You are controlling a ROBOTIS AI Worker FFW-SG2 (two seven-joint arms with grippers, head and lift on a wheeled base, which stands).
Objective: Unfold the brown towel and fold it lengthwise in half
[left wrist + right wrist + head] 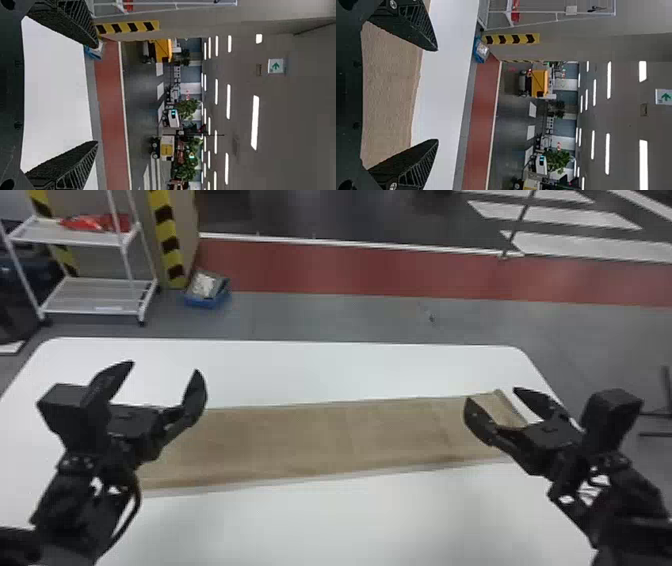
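The brown towel lies on the white table as a long flat strip running from left to right, its right end slightly raised at the far corner. My left gripper is open over the towel's left end, which the arm partly hides. Over the right end stands my right gripper, also open, nothing between its fingers. In the left wrist view the left gripper has bare table behind its spread fingers. In the right wrist view, the towel shows behind the parted fingers of the right gripper.
The white table extends in front of and behind the towel. Beyond its far edge, a white shelf rack and a blue bin stand on the floor at the back left.
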